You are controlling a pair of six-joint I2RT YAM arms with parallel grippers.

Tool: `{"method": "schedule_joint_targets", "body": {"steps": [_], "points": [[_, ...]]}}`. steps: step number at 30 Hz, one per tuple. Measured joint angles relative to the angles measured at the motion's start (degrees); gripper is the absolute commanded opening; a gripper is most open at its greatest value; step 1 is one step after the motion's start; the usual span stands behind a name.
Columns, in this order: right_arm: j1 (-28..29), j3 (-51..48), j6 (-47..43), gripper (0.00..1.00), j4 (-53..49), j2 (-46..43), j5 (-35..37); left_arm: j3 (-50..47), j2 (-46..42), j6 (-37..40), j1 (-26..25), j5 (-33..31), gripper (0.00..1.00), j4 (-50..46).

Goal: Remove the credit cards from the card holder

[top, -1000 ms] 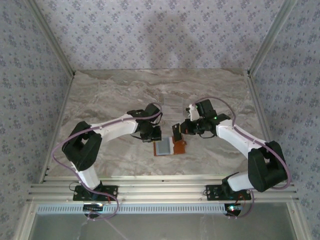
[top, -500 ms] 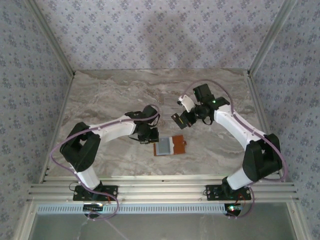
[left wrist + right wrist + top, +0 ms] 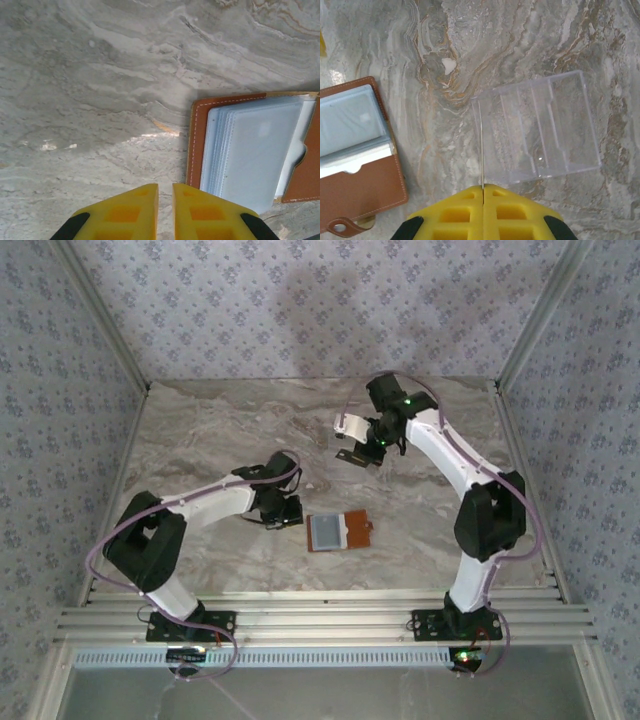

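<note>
- Right claw (image 3: pixel 483 187): closed, its yellow fingers pressed together on a credit card (image 3: pixel 482 150). The card is seen edge-on as a thin pale line rising straight out from between the fingertips.
- Beyond that claw in the right wrist view, a clear plastic tray (image 3: pixel 540 130) with several compartments lies flat on the marble counter (image 3: pixel 545 50). The held card's edge lines up over the tray's left wall. Whether card and tray touch cannot be told.
- To the left of the right claw in the same view lies the card holder (image 3: pixel 360 185), open and flat, brown leather outside. Its snap tab (image 3: pixel 340 227) is on the lower edge in that view.
- From above, the right claw (image 3: pixel 355 455) hangs over the far half of the counter, well apart from the card holder (image 3: pixel 340 531), which lies closer to the arm bases.
- Left claw (image 3: pixel 165 187): nearly closed, only a thin slit between the yellow fingers, nothing in it.
- Ahead and to the right of the left claw, the card holder (image 3: pixel 197 145) shows its stitched brown border and a stack of pale blue-grey plastic sleeves (image 3: pixel 255 150). Claw and holder are apart.
- From above, the left claw (image 3: pixel 285 515) sits just left of the card holder, over bare marble.
</note>
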Motion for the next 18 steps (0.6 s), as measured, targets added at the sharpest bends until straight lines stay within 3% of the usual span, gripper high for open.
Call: {"method": "schedule_joint_targets", "body": {"steps": [6, 18], "points": [[0.5, 11.3, -3.4, 0.00, -5.1, 9.0, 1.4, -1.3, -0.8, 0.0, 1.4, 0.0, 0.16, 0.0], [2.3, 23.4, -4.9, 0.00, -13.4, 22.7, 4.3, -2.5, -1.2, 0.0, 4.5, 0.2, 0.16, 0.0]]}}
